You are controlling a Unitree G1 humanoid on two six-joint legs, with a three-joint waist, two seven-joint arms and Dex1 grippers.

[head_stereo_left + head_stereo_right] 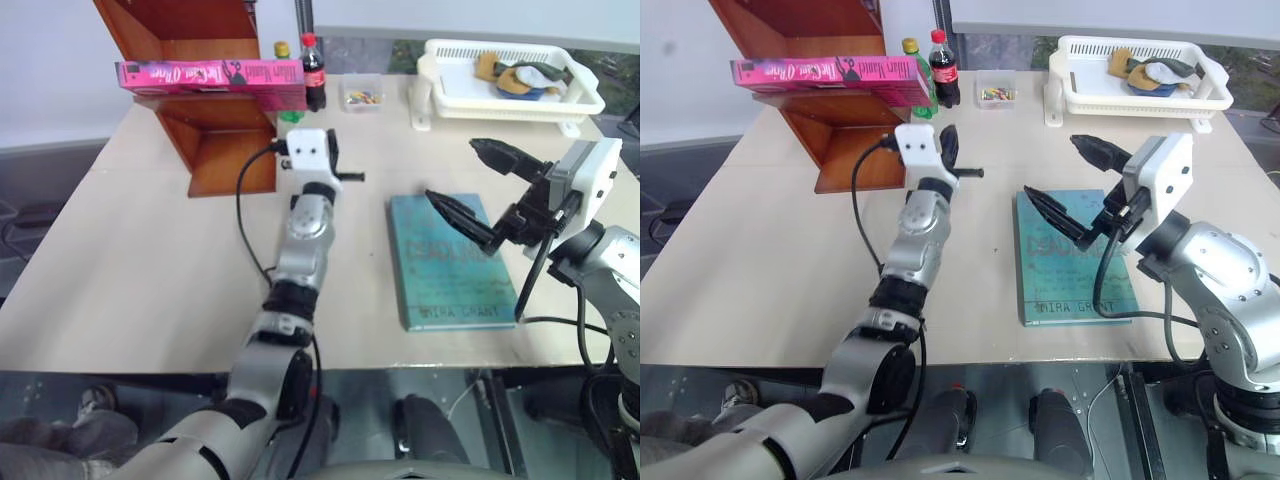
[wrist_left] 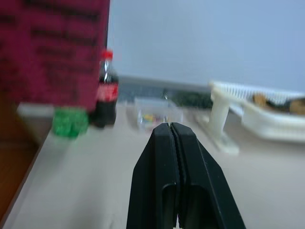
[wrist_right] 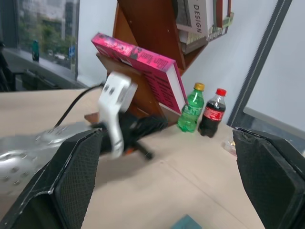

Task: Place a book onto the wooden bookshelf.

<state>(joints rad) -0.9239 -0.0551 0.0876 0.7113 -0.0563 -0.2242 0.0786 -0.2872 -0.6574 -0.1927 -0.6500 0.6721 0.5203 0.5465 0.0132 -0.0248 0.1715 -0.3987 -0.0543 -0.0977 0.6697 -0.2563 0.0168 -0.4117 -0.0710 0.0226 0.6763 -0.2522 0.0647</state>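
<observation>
**One book on the shelf, both grippers free**

One pink book (image 1: pixel 210 75) already lies flat on the shelf board of the wooden bookshelf (image 1: pixel 215 150), its spine facing me and its right end sticking out past the shelf's slanted side panel, above the green bottle (image 3: pixel 189 114) and close to the cola bottle (image 1: pixel 313 72). From the way it lies, I judge the placing itself nearly done; what is left is to push the book further onto the board, to check that it sits securely and to get my arms clear.

My left gripper (image 2: pixel 171 143) has its two black fingers pressed together with nothing between them. It reaches out over the counter (image 1: pixel 130 280) just beside the foot of the bookshelf, below the book and not touching it. My right gripper (image 1: pixel 480 185) stands wide apart, holding nothing, above the teal book (image 1: pixel 450 265) that lies flat on the counter on my right side.

The overhanging end is the thing I would watch: a brush from my left arm could tip the book or drag it off the board. So the next move, as I judge it, calls for bringing the closed left gripper forward to that end and pushing the book further onto the board, clear of the two bottles and the small clear box (image 1: pixel 361 95) to the right of them. If the book looks unsteady, another gentle push further onto the board would settle it.
</observation>
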